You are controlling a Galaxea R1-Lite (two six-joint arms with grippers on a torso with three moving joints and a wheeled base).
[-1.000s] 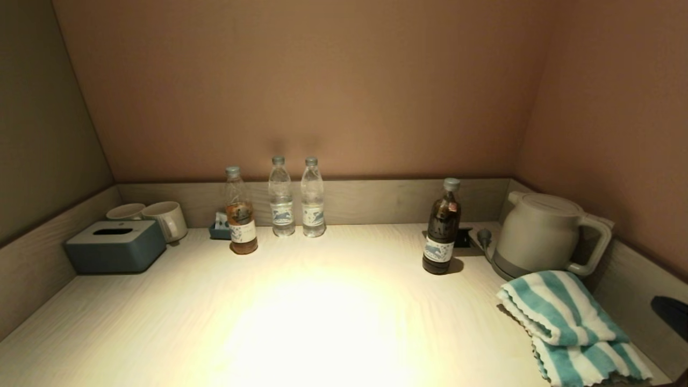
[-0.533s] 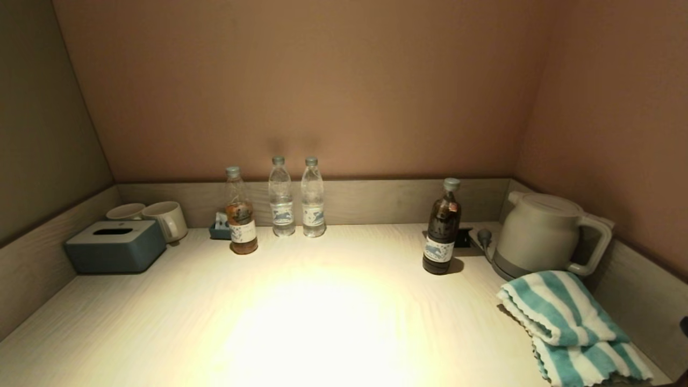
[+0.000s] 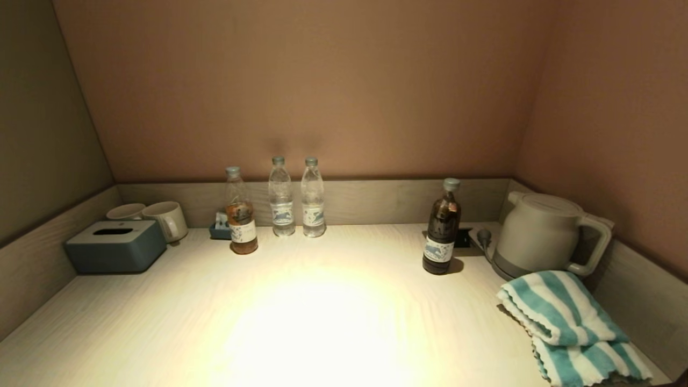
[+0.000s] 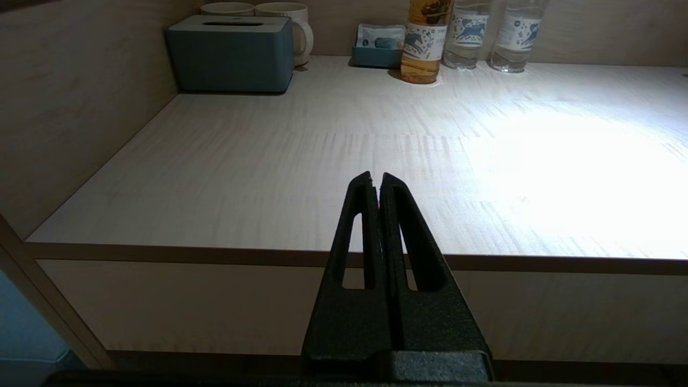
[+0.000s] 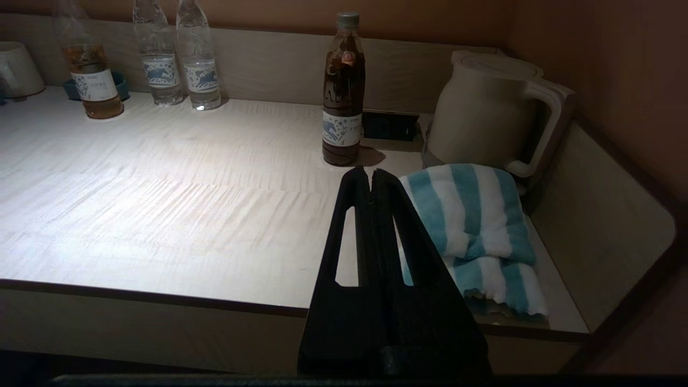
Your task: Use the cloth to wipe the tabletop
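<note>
In the head view, the one change is at the right edge, over the raised rim of the surface [image 3: 639,301]. A second ago a dark shape shows there, beyond the cloth [image 3: 564,322]; half a second ago only a sliver of it remains at the very edge; now that spot shows nothing but the rim and the wall. What the dark shape is cannot be told from that view alone.
</note>
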